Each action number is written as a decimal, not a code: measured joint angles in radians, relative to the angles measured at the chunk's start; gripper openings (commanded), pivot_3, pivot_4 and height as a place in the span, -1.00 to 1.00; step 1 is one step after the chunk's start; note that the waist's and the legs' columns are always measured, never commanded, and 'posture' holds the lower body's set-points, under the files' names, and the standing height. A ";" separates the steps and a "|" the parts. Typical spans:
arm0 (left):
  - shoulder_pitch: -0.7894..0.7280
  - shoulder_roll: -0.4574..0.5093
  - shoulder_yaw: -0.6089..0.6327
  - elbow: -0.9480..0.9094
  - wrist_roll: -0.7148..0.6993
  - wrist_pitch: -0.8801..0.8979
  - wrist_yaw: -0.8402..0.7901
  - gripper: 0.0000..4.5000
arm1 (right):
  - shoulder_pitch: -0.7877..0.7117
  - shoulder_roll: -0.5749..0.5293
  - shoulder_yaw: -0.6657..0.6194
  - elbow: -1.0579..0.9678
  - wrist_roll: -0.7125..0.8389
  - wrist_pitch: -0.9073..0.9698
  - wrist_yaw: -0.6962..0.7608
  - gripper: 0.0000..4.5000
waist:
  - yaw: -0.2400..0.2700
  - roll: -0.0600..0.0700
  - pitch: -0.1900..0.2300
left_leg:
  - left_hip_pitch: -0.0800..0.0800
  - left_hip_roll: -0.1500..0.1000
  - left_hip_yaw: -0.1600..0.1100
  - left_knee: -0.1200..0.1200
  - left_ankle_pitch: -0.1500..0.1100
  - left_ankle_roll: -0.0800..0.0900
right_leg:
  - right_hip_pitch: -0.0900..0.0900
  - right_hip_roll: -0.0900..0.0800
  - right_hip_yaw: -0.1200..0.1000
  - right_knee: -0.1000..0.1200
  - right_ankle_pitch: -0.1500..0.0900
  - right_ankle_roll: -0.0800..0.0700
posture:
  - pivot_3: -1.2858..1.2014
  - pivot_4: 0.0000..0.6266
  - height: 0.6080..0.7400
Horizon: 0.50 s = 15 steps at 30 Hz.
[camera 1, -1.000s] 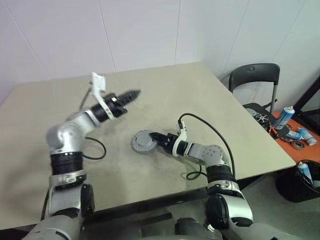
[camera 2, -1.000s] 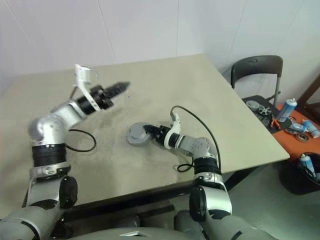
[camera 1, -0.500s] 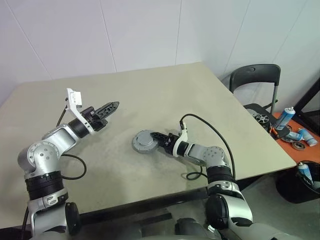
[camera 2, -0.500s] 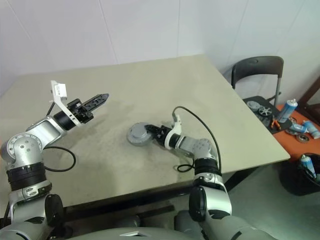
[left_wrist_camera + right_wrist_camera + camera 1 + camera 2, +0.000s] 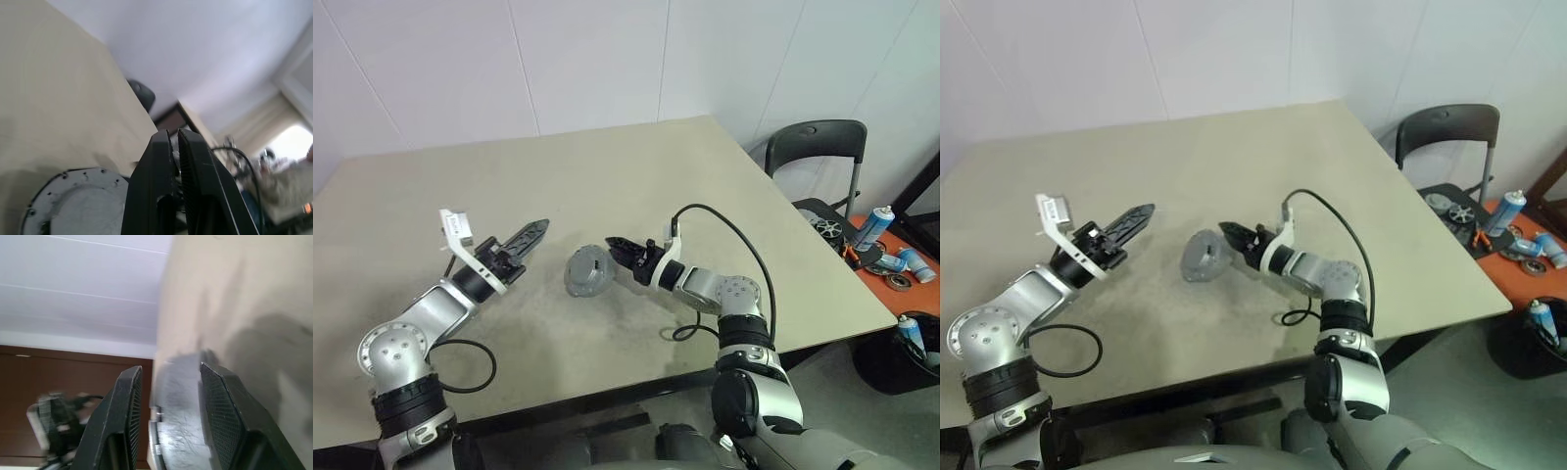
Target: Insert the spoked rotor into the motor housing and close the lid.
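The right gripper (image 5: 613, 244) sits just right of centre in the left eye view, its 2 black fingers (image 5: 222, 411) parted, and the wrist view shows a grey slab of metal standing between them; whether the pads actually press it I cannot tell. That metal is the motor housing, a grey round casing, which stands tipped up on edge at mid-frame, its high side toward the right gripper and its low side on the table (image 5: 636, 176). The tilt reads as a lift or a re-seat in progress, probably to settle the housing squarely on the table, though no rotor can be made out in it. The left gripper (image 5: 536, 228) hangs left of centre, clenched and empty, its tip aimed past the housing, close by but apart from it, seemingly kept out of the way.
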 measured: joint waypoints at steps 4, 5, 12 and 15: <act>0.017 0.061 0.024 0.039 -0.001 -0.044 0.011 -0.85 | -0.008 -0.002 0.019 0.006 -0.006 -0.001 -0.011 -0.14 | 0.004 0.000 0.000 | 0.001 -0.001 0.000 0.000 0.000 0.000 | 0.002 0.002 0.000 0.000 0.000 0.000 | 0.03 -1.00 1.00; 0.018 0.070 0.024 0.045 -0.001 -0.050 0.011 -0.85 | -0.008 -0.007 0.028 0.013 -0.013 -0.002 -0.012 -0.14 | 0.005 0.000 0.000 | 0.001 -0.002 0.000 0.001 0.000 0.000 | 0.002 0.002 0.000 0.000 0.000 0.000 | 0.03 -1.00 1.00; 0.017 0.081 -0.018 0.042 0.000 -0.080 0.020 -0.85 | 0.002 -0.043 0.073 0.039 -0.046 -0.007 0.004 -0.14 | 0.002 -0.001 -0.001 | 0.001 -0.002 0.000 0.001 0.000 0.000 | 0.002 0.002 0.000 0.000 0.000 0.000 | 0.03 -1.00 1.00; 0.021 0.089 -0.063 0.029 0.011 -0.079 0.012 -0.85 | 0.035 -0.082 0.104 -0.030 -0.044 0.018 0.026 -0.14 | 0.003 -0.001 -0.001 | 0.001 -0.002 0.000 0.001 0.000 0.000 | 0.002 0.002 0.000 0.000 0.000 0.000 | 0.03 -1.00 1.00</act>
